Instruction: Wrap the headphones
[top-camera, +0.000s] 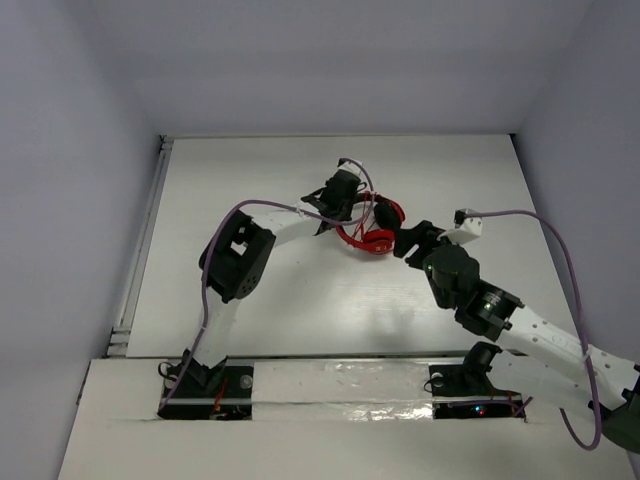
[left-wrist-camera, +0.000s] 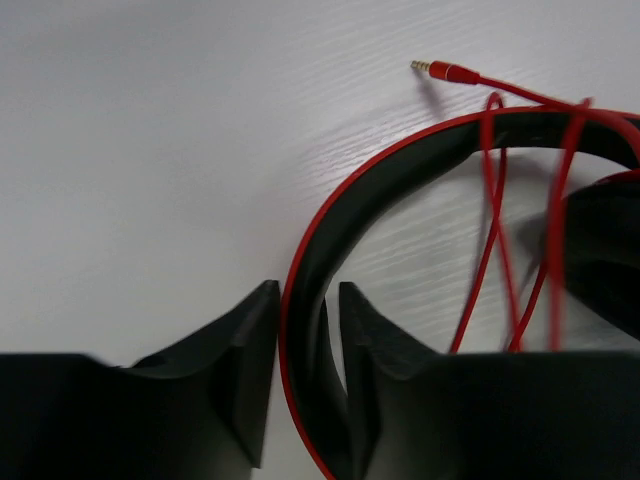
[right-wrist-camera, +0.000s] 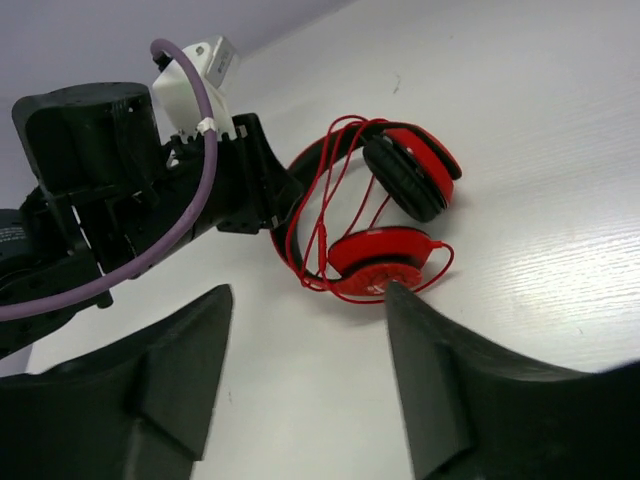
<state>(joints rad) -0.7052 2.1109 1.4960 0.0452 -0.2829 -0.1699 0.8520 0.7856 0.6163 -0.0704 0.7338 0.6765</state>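
The red headphones lie on the white table near its middle, ear cups toward the right arm. Their thin red cable is looped around the headband, and its plug lies on the table. My left gripper is partly open around the black-and-red headband; it shows in the top view and the right wrist view. My right gripper is open and empty high above the table; it also shows in the top view.
Thick purple robot cables arc over both arms. The white table is walled on the left, back and right. A taped strip runs along its near edge by the arm bases.
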